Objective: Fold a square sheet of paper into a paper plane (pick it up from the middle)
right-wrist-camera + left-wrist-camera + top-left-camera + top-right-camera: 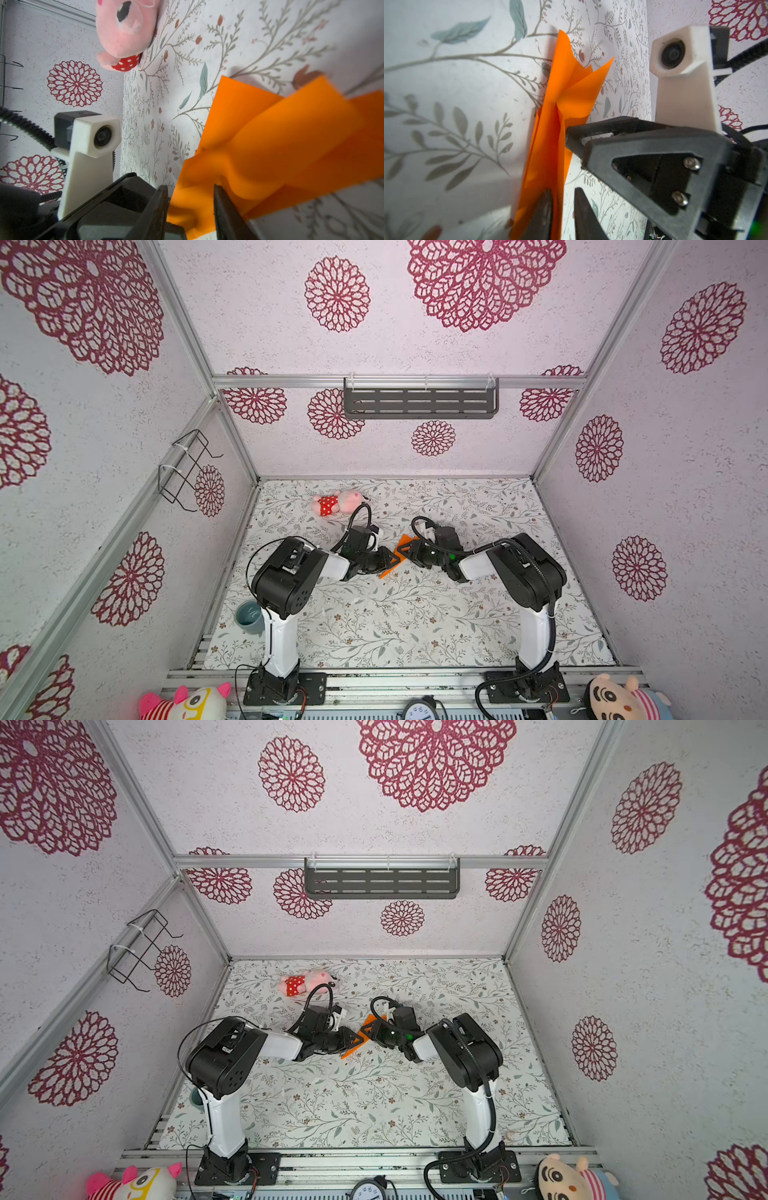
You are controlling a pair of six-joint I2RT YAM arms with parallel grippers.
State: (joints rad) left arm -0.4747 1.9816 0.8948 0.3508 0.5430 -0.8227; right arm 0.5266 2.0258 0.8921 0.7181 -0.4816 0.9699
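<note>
In both top views the half-folded bright orange paper plane (404,541) (353,1049) is near the middle of the floral tablecloth (415,614), between the left gripper (392,559) and the right gripper (410,549), nearer than the pink plush toy (340,502)

In the left wrist view the left gripper (563,192) has its jaws slightly apart, with the paper plane (566,89) against one finger

In the right wrist view the right gripper (190,187) has the buckled paper plane (270,135) between its part-open jaws

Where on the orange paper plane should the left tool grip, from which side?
Grip the paper plane on its stacked layers nearest the left tool, a finger on each face, coming in along the fold. It stands on edge; the far flaps splay loose and would likely bend, and the right tool is at the middle.
</note>
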